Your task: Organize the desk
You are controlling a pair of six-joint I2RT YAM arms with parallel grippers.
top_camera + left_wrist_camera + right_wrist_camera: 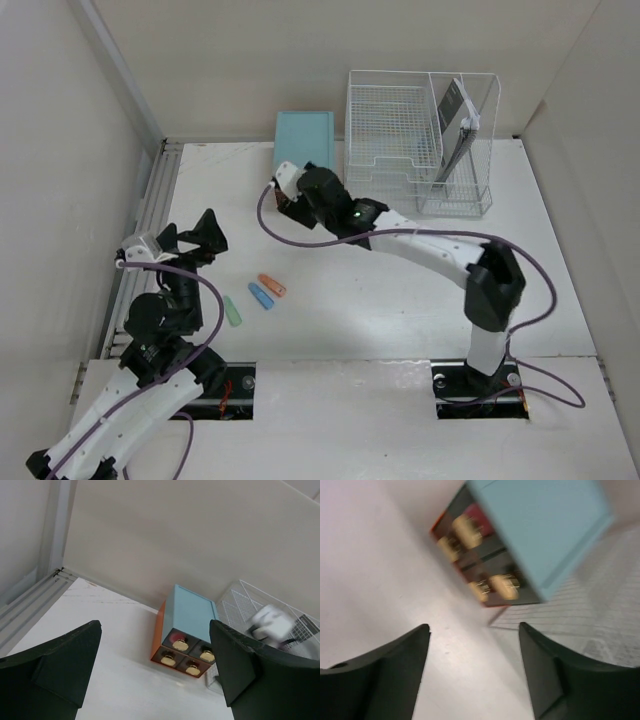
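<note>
The white counter [400,310] spreads beneath both arms — the right tool [474,627], jaws apart and holding nothing, hangs just before the teal drawer box [304,135] at 12 o'clock (blurred in the wrist view), while the left tool [155,627] gapes wide and empty at 9 o'clock.

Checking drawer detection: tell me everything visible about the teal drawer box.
The drawer box is a small cuboid: teal top, orange side, four fronts in two rows, each with a gold knob; one front looks red, the rest dark. All look shut. It stands upright at the far edge of the desk, beside the wire rack. The right fingers, open, hang before its front, not touching.
</note>
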